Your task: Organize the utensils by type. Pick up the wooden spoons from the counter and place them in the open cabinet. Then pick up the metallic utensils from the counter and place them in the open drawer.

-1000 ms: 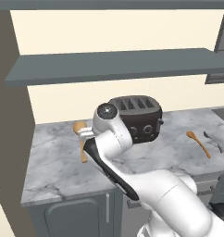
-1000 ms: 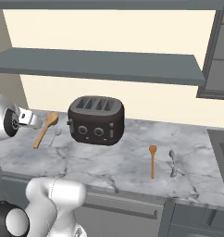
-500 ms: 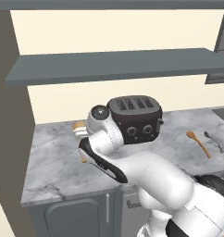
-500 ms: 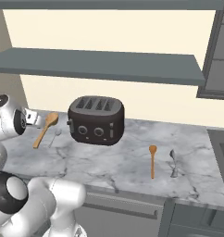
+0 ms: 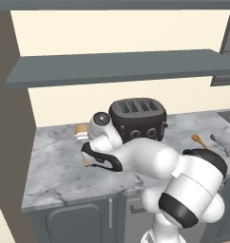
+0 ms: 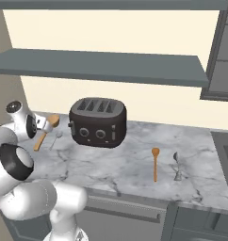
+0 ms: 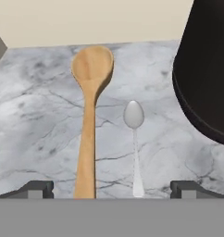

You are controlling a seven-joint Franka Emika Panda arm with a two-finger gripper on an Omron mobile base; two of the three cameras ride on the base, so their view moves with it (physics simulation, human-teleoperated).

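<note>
In the hand view the claw point(image 7: 112, 189) hangs over the marble counter point(image 7: 35, 120) with its two dark fingertips point(image 7: 37, 189) set wide apart at the bottom corners, clamped on nothing; between them, toward the left tip, lies a wooden spoon point(image 7: 88, 125), its handle running up from the claw and its oval bowl at the far end, near the cream wall point(image 7: 86, 18); just to the right of it, apart from it and roughly parallel, lies a small metal spoon point(image 7: 135, 143), shorter, its round bowl also pointing away from the claw; both sit flat on the counter inside the span of the open fingers; further right, beyond the right tip, the dark side of the toaster point(image 7: 204, 69) looms close.

In the left base view the wrist sits low over the left part of the counter point(image 5: 55, 161), and a bit of the wooden spoon point(image 5: 80, 128) peeps out beyond it; the black toaster point(image 5: 138, 118) stands just right of the claw; well away to the right lie a second wooden spoon point(image 5: 198, 140) and a second metal spoon point(image 5: 220, 143), side by side near the counter's right end.

In the right base view the hand is at the far left, with the wooden spoon point(image 6: 46, 131) and the metal spoon point(image 6: 55, 138) just right of it; then the toaster point(image 6: 98, 122); then, well apart from the claw, the other wooden spoon point(image 6: 155, 163) and the other metal spoon point(image 6: 177, 165); a grey shelf point(image 6: 101, 67) runs above.
</note>
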